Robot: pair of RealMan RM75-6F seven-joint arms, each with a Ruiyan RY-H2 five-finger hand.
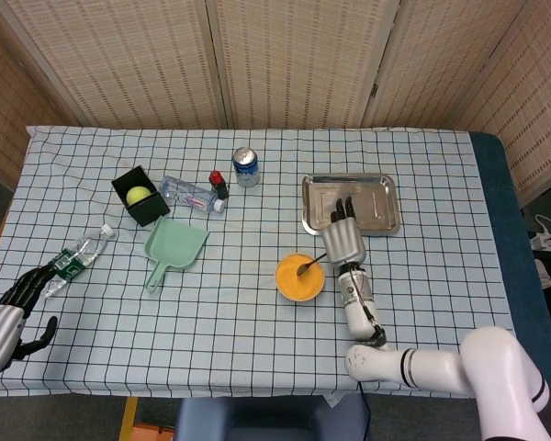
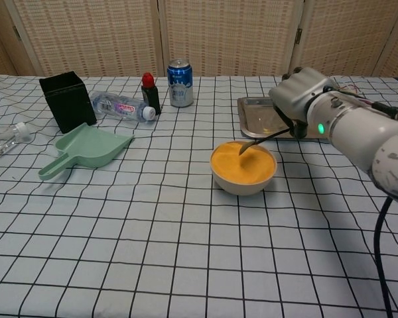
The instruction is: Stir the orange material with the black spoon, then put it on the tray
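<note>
The right hand (image 2: 298,99) holds the black spoon (image 2: 260,138), tip over the orange material (image 2: 243,163) in the bowl (image 2: 243,179) (tray (image 1: 381,213) just behind); a hasty swing could fling grains onto the tabletop (image 2: 152,232).

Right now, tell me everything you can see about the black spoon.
The black spoon is thin and dark, with a long slim handle and a small bowl. The right hand holds it by the handle end, tilted so the bowl points down and to the left. Its tip sits over the orange material in the bowl; whether it touches the surface cannot be told. It lies just in front of the tray, not on it.
</note>
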